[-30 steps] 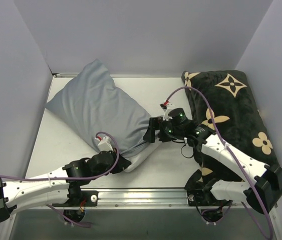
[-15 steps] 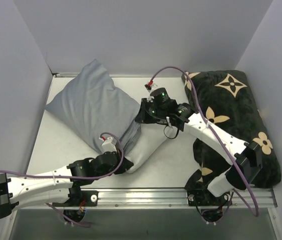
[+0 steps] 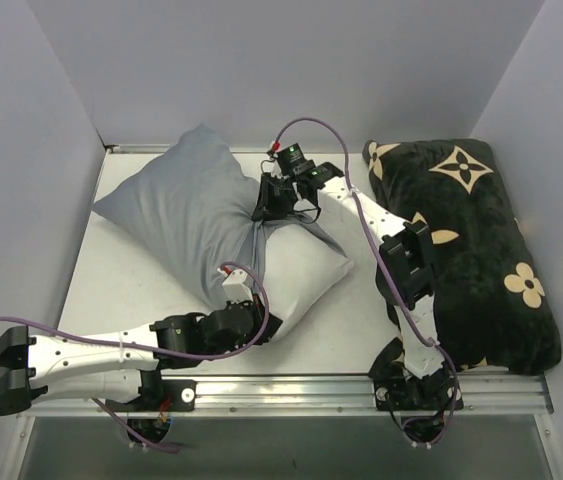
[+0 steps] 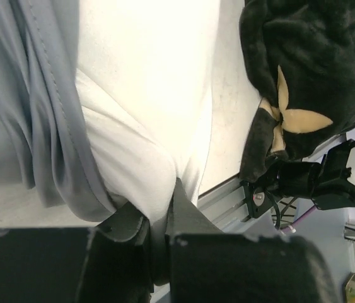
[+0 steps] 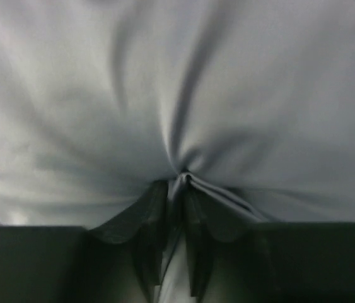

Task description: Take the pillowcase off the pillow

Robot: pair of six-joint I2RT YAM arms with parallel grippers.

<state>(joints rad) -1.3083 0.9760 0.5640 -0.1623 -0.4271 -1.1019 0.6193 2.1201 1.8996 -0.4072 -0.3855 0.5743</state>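
Grey-blue wrinkled cloth, the rectangular pillowcase [image 3: 176,215], is bunched left of centre in the overhead view over the upper-left half of the plump white pillow [image 3: 306,270], whose long axis is laid from upper left to lower right. The bared lower corner is clamped by the closed left gripper [image 3: 267,326]; the cover's edge is pinched by the closed right gripper [image 3: 264,207] above it. The cover, it is judged, is best drawn toward the upper left

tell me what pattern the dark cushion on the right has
Tan flower motifs on the black plush rectangular cushion; clearest in the top external view.
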